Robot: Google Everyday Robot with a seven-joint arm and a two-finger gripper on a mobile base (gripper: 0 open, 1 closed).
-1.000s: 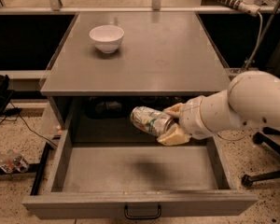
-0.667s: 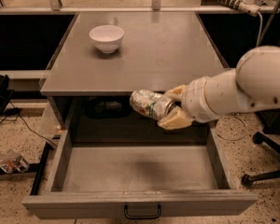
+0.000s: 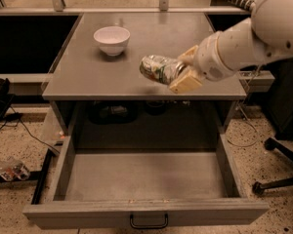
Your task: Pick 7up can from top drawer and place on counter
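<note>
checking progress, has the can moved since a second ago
Yes. The can, held in the gripper, has risen from below the counter edge to above its top, right of the bowl.

No writing, brand, number or sign can be read anywhere in the frame. The clearest printed surface is the label on the can [image 3: 158, 68], right of the frame's centre. It shows green and white patches on crumpled silver, but no letters can be made out. The can lies on its side, clamped between the two tan fingers of the end effector [image 3: 184, 70], which reaches in from the upper right, above the front part of the table [image 3: 88, 77]. The white bowl [image 3: 112, 39] in the upper left of the table and the front panel of the open drawer [image 3: 88, 213] at the bottom of the frame are plain.
</note>
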